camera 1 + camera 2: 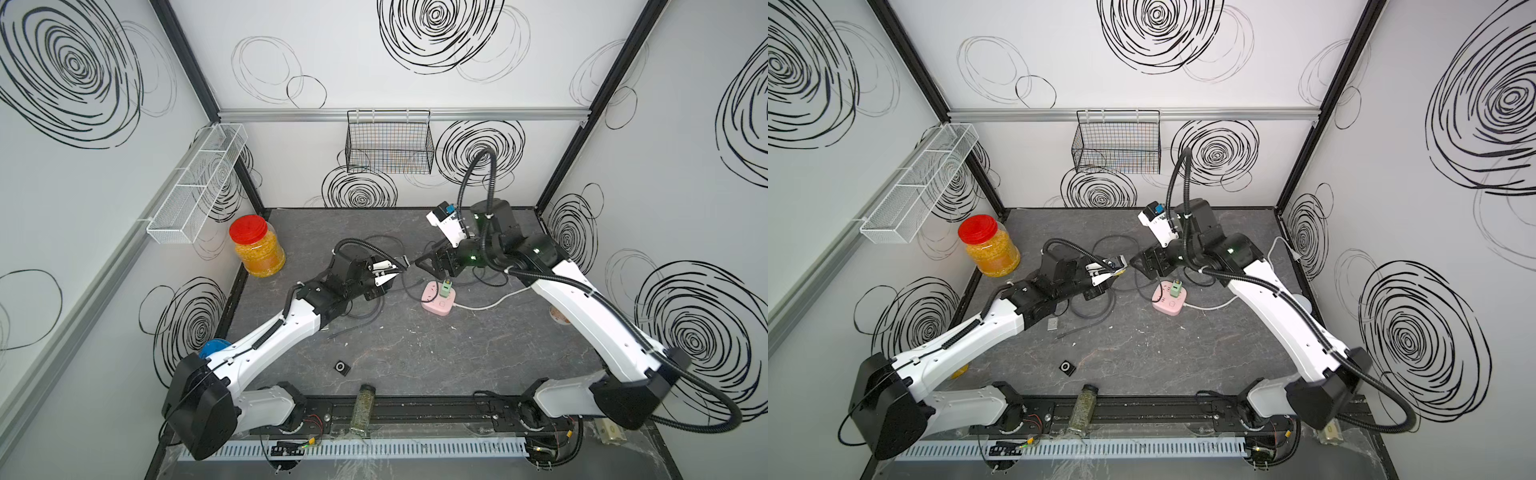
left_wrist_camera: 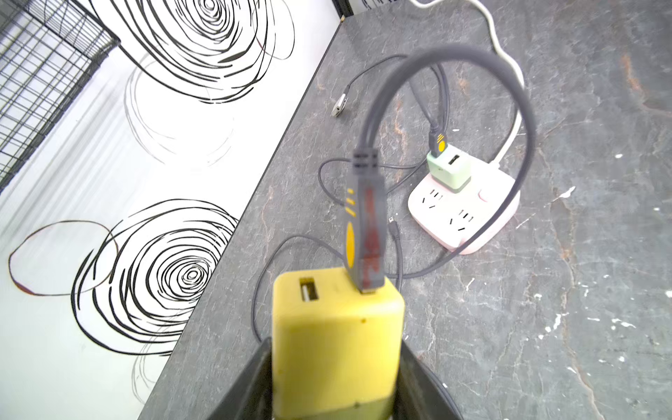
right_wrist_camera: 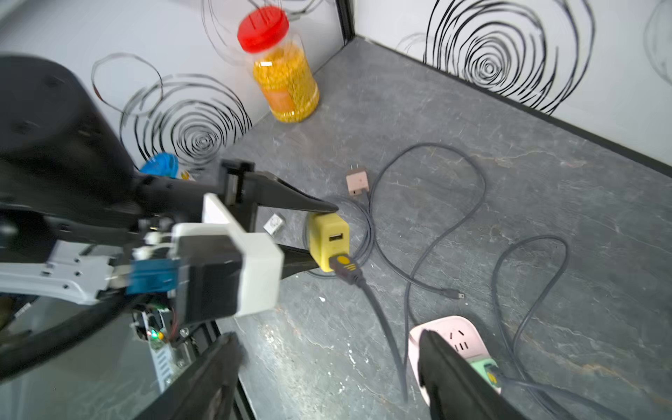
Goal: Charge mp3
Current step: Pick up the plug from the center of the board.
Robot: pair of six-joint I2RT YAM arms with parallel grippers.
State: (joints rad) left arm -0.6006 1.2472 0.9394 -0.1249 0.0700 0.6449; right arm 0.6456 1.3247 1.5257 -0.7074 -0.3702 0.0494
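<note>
Left pincer clamps yellow charger, grey cable plugged into it, near pink power strip; right pincer gapes empty above the strip.

White walls scrawled with black spiral doodles enclose a dark grey marbled floor. A black wire basket hangs at upper centre of the frame, a white mesh rack at left.

My left wrist view crops the yellow cube charger at the picture's edge; I can't see its prongs. From above, the small black square player is too tiny to read, and a blue round object hides mostly behind the left arm.
</note>
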